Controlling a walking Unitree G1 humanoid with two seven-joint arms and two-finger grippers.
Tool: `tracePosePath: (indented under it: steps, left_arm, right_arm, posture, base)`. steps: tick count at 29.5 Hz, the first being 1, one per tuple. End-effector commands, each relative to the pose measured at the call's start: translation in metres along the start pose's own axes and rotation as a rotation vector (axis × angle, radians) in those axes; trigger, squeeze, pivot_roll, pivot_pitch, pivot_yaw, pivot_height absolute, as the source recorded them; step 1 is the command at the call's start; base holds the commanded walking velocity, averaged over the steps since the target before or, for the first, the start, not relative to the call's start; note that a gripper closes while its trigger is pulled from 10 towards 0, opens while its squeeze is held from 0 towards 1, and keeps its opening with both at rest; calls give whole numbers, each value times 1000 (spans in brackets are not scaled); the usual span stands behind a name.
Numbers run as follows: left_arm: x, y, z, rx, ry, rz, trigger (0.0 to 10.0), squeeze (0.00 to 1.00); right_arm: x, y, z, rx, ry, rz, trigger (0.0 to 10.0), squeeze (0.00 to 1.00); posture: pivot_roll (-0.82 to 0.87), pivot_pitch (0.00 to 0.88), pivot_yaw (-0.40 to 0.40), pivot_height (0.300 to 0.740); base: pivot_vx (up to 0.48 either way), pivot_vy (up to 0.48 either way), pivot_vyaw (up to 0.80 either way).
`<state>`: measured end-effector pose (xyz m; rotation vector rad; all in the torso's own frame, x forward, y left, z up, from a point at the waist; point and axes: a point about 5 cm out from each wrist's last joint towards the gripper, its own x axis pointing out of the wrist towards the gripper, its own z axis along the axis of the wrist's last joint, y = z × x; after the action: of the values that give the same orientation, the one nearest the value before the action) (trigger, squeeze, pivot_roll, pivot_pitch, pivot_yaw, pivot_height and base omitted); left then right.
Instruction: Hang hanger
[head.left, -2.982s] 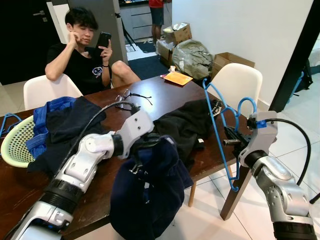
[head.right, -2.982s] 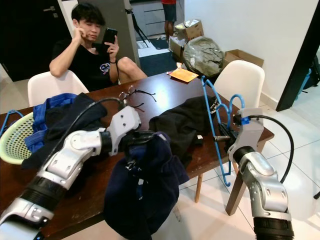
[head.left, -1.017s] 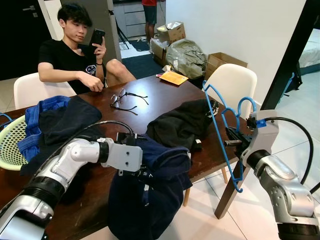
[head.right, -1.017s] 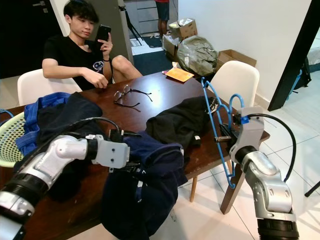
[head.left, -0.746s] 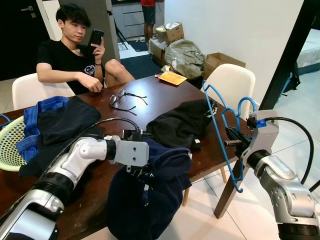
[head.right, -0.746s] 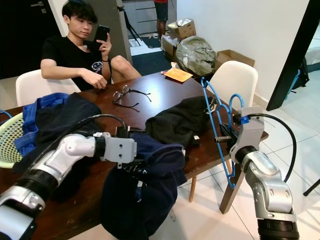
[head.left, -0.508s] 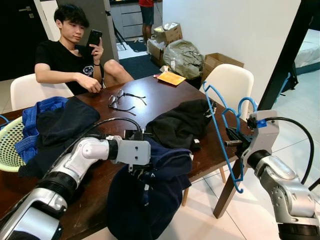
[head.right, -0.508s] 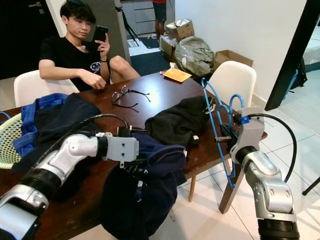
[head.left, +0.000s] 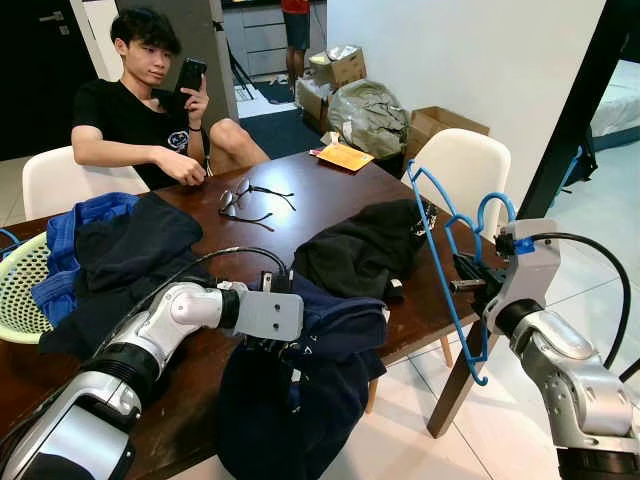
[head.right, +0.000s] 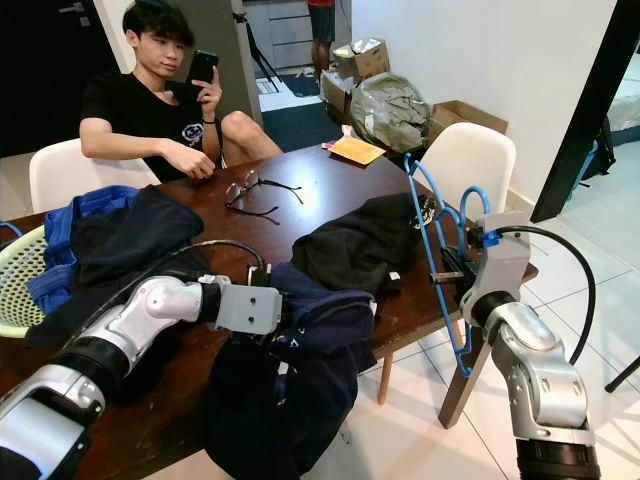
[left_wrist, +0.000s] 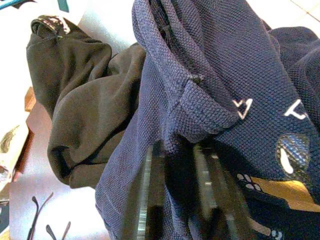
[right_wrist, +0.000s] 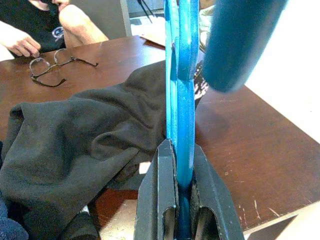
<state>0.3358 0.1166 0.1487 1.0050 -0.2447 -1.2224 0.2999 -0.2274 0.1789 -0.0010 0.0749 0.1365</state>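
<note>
A blue plastic hanger (head.left: 438, 265) stands upright off the table's right corner, and my right gripper (right_wrist: 181, 148) is shut on it near the hook. At the table's near edge my left gripper (left_wrist: 177, 152) is shut on a fold of a navy polo shirt (head.left: 300, 400). The shirt drapes over the edge and hangs toward the floor, and its cloth hides the fingertips in the eye views. A black garment (head.left: 360, 245) lies crumpled on the table between the shirt and the hanger.
A person (head.left: 140, 100) sits at the far side of the brown table (head.left: 320, 180) holding a phone. Glasses (head.left: 245, 200), an orange envelope (head.left: 345, 157), a pile of dark and blue clothes (head.left: 120, 250) and a green basket (head.left: 15, 295) are there. A white chair (head.left: 455, 165) stands behind the hanger.
My left gripper has turned and sunk lower at the table edge with the navy shirt in it, so the shirt hangs lower. The right gripper and hanger have stayed put.
</note>
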Motion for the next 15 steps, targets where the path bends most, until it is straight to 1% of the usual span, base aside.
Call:
tracePosePath:
  steps: [1,10,12,13,14,15]
  left_arm:
    - [2,2,1,18,4,-19,0,0]
    - [0,7,0,19,8,-3,0,0]
    - [-4,16,2,-26,-26,42,0,0]
    - [-4,16,2,-26,-26,42,0,0]
    - [-5,22,6,-62,-64,70,0,0]
    - [-5,22,6,-62,-64,70,0,0]
  right_arm:
    - [-2,2,1,4,-4,5,10000,0]
    - [0,2,3,5,-11,4,10000,0]
    - [2,3,3,7,-15,4,10000,0]
    - [2,3,3,7,-15,4,10000,0]
    - [2,3,4,8,-18,5,10000,0]
    - [2,3,4,8,-18,5,10000,0]
  posture:
    - [-73,4,34,740]
    - [-70,0,34,740]
    - [-63,0,33,740]
    - [-63,0,33,740]
    - [-62,0,33,740]
    - [-62,0,33,740]
  base:
    - [0,0,0]
    - [0,0,0]
    - [0,0,0]
    - [0,0,0]
    - [0,0,0]
    - [0,0,0]
